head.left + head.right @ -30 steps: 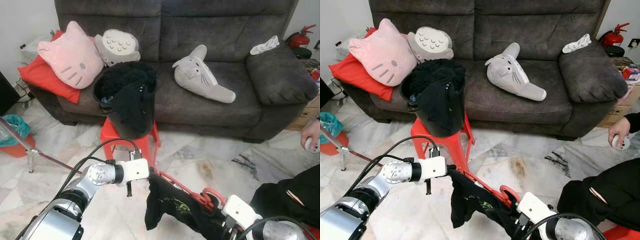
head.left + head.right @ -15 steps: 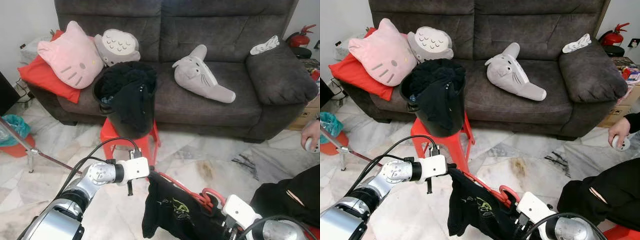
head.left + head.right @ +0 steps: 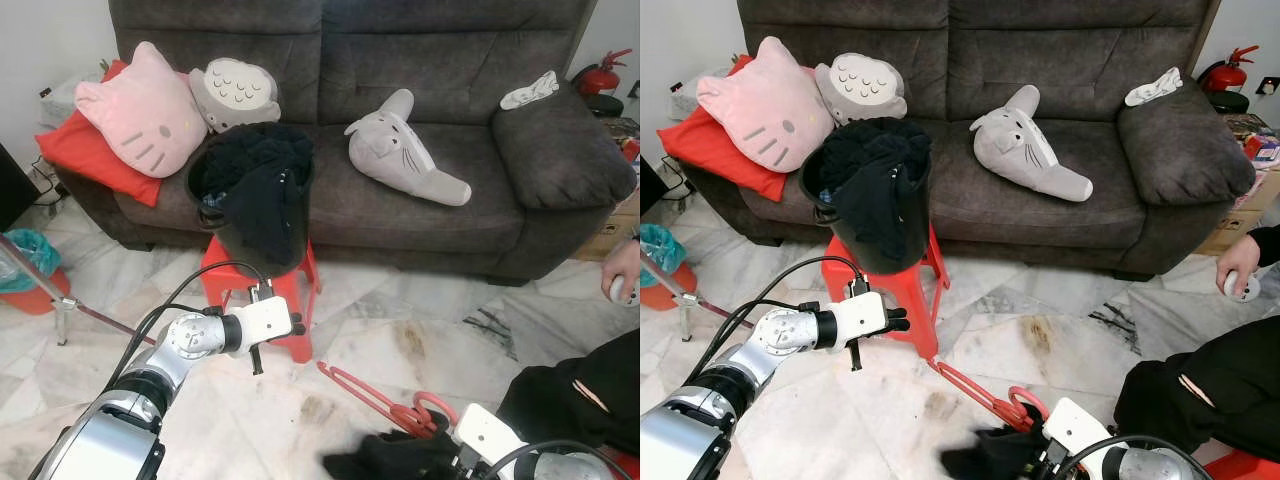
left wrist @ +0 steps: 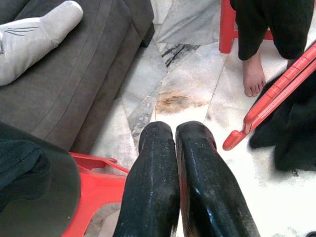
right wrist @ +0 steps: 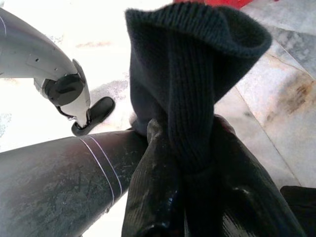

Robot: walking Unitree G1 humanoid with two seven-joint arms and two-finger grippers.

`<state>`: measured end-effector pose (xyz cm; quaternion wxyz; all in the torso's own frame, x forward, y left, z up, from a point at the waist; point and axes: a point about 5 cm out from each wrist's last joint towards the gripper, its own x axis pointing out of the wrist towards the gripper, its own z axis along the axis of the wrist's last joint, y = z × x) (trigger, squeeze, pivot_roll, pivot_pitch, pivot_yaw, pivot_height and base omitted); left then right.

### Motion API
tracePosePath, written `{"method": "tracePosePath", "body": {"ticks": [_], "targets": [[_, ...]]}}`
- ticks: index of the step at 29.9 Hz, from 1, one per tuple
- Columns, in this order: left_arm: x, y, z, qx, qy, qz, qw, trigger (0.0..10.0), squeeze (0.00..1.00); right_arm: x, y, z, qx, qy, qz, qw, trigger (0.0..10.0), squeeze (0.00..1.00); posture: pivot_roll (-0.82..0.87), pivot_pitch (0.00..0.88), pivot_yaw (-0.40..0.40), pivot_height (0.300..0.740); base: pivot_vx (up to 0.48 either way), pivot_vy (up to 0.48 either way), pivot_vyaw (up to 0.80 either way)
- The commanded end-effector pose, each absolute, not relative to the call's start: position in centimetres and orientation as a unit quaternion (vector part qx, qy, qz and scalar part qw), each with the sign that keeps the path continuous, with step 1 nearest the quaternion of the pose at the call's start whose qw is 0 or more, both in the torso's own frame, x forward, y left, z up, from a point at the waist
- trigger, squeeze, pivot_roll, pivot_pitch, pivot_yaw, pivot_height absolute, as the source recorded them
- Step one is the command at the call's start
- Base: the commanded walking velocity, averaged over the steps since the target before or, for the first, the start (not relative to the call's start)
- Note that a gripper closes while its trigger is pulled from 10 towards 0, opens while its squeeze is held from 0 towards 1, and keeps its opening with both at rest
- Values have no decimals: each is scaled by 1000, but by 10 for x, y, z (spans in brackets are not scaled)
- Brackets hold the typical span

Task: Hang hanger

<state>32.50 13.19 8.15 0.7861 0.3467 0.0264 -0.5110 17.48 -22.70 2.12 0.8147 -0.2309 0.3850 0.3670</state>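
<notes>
Right gripper point(image 5: 192, 197) pinching ribbed black garment point(image 5: 192, 94)

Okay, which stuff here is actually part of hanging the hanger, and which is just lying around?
Part of the job:
red hanger
black garment
right gripper, shut on the garment
left gripper, shut, holding nothing

Lying about:
black laundry basket on the red stool
plush toys, sofa

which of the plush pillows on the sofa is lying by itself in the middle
The grey seal-shaped plush. It lies alone on the middle seat, while the pink cat pillow and the grey round plush crowd together at the sofa's left end.
</notes>
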Motion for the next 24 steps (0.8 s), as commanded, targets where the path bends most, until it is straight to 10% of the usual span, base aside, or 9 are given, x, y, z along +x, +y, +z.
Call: {"method": "tracePosePath", "body": {"ticks": [1, 16, 24], "targets": [[326, 136, 81, 349, 33, -507, 787, 10000, 0, 179, -226, 25, -233, 375, 368, 818, 10000, 0, -48, 58, 67, 740, 0, 0, 0], [314, 146, 64, 368, 89, -541, 751, 10000, 0, 191, -234, 30, -264, 373, 338, 823, 10000, 0, -52, 58, 70, 740, 0, 0, 0], [324, 143, 81, 335, 57, -525, 780, 10000, 0, 194, -230, 14, -264, 398, 284, 831, 10000, 0, -44, 55, 71, 740, 0, 0, 0]]}}
